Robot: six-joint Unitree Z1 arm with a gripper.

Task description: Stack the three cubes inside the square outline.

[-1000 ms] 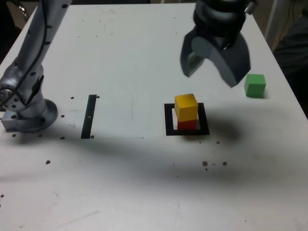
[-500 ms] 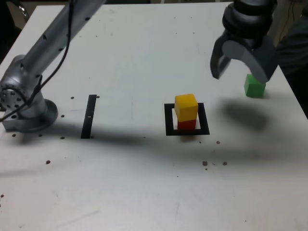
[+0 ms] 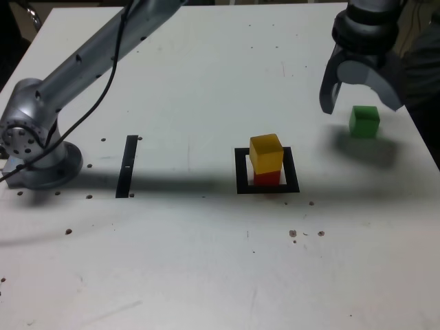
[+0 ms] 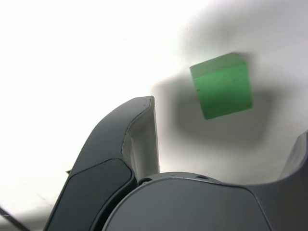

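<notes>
Spreading across both views is the white worktop [image 3: 192, 82], speckled with small dark marks. Over it reaches the silver arm [image 3: 82, 62], rising from its round base at the exterior view's left and running up and out past the top edge. Its dark gripper [image 3: 362, 89] hangs at the exterior view's upper right with jaws spread wide and nothing between them; in the wrist view the gripper [image 4: 226, 139] shows one curved finger [image 4: 115, 159] on one side and only the edge of the other.

The square outline [image 3: 267, 171] lies near the middle of the worktop. Inside it sits the red cube [image 3: 267, 178], with the yellow cube [image 3: 266, 152] stacked on top, turned slightly askew. A straight black strip [image 3: 127, 166] lies well apart, toward the exterior view's left.

The green cube [image 3: 364, 121] rests on the worktop outside the outline, just below the open gripper. Seen from the wrist, the green cube [image 4: 222, 85] lies ahead of the open jaws, touching neither.
</notes>
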